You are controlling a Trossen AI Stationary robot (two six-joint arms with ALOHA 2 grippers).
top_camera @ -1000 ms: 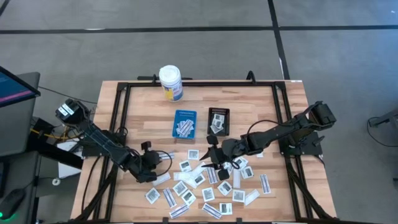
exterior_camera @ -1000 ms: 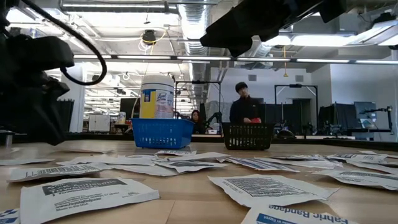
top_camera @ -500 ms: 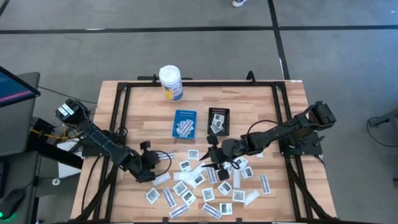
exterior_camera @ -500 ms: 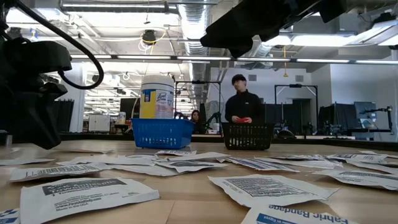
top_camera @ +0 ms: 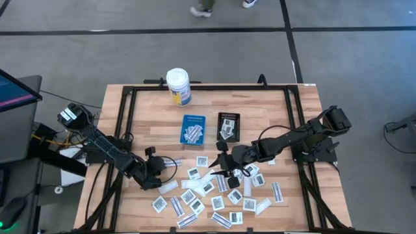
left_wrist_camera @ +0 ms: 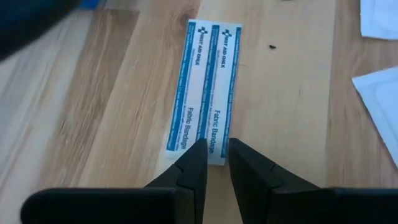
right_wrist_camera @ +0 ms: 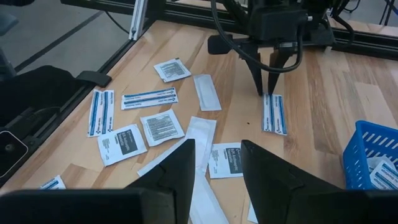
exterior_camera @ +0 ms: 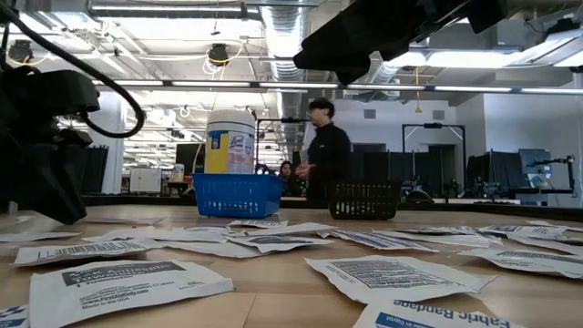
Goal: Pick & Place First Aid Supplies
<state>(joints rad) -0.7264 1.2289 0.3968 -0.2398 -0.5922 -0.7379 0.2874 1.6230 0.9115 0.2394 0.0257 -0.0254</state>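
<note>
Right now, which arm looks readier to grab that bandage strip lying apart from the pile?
Probably the left: the left gripper has its tips at the end of the fabric bandage strip, while the right gripper hangs over the packet pile.

Both arms are matte black and jointed, with black cables looping beside them; the left arm point(top_camera: 107, 151) carries a white-marked block near its base. Each gripper's fingers point(left_wrist_camera: 249, 174) are dark, blunt wedges.

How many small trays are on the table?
2: the blue tray and the black tray sit side by side mid-table, just past the scattered packets, below the white bottle. Both already hold packets. None looks hidden.
</note>
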